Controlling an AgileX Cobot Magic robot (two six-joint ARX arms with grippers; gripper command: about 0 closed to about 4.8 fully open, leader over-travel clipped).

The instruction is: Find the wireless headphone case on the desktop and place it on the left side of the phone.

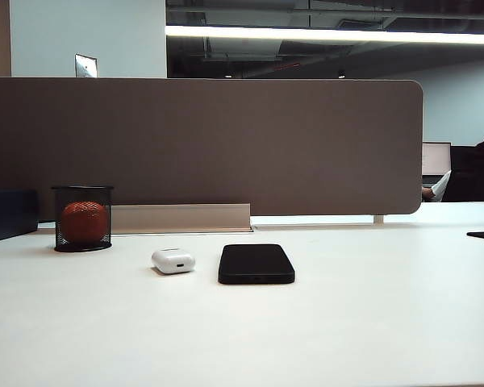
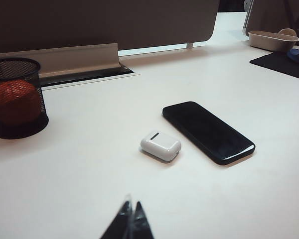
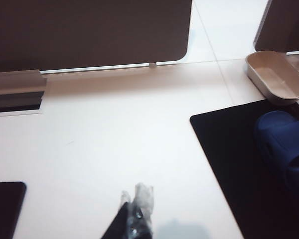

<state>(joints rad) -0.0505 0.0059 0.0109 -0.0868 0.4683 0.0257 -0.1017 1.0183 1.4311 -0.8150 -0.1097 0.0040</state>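
White and glossy, the wireless headphone case (image 1: 173, 260) lies on the desktop (image 1: 323, 330) just beside the phone (image 1: 256, 264), on that phone's left in the exterior view, with a narrow strip of bare table between the two. Its small dark port slot faces the exterior camera. The phone, a flat black slab, lies face-up and flat. Further left and nearer the brown partition (image 1: 202, 145) stands a black mesh cup (image 1: 82, 218) holding an orange ball (image 1: 84, 222).

No arm shows in the exterior view. In the left wrist view the left gripper (image 2: 130, 221) hangs above bare desktop, short of the case (image 2: 161, 145) and the phone (image 2: 208, 131); its fingertips are pressed together with nothing between them. In the right wrist view the right gripper (image 3: 134, 211) is likewise closed tight and empty, its tips wrapped in clear film, over bare table. A corner of the phone (image 3: 5, 206) shows at one edge there, and on the other side lie a black mat (image 3: 229, 149), a blue slipper (image 3: 284, 144) on it, and a beige tray (image 3: 276, 74) beyond.
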